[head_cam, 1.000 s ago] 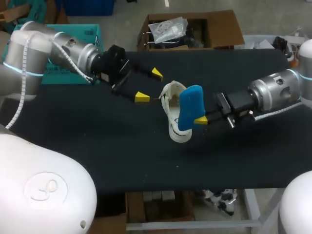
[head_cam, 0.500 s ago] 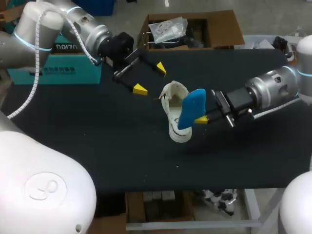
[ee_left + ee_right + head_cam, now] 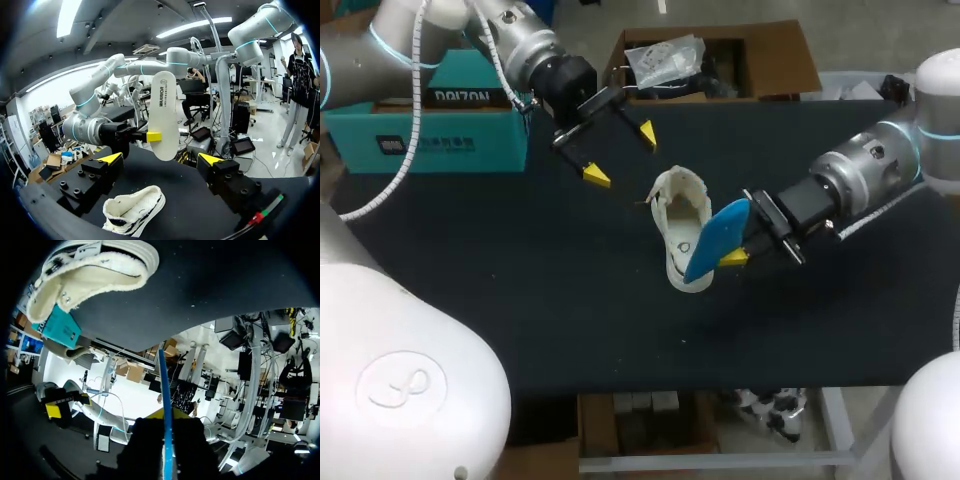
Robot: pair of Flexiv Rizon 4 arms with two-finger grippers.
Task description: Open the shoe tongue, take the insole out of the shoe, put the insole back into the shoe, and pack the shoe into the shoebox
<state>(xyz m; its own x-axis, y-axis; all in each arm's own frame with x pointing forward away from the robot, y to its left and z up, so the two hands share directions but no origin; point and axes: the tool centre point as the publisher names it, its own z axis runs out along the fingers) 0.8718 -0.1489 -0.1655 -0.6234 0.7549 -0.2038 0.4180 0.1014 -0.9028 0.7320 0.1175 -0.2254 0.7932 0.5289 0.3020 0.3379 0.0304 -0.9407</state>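
The right fingers (image 3: 733,258) are pinched narrow on the insole (image 3: 717,238), holding it by its right edge. In the right wrist view it stands edge-on between them as a thin blue line. Its underside is blue; the left wrist view shows its white top face. The insole hangs tilted in the air, its lower end over the near right side of the shoe (image 3: 680,228). Whether the two touch I cannot tell.

The shoe is cream-white and lies near the middle of the black counter (image 3: 520,310), its opening up and its toe toward the near edge.

The left fingers (image 3: 621,155) are spread wide with nothing between them. They hang above the counter, to the far left of the shoe and apart from it.

The teal shoebox (image 3: 420,140) sits at the far left corner, well apart from the shoe and partly behind the left arm (image 3: 510,45).
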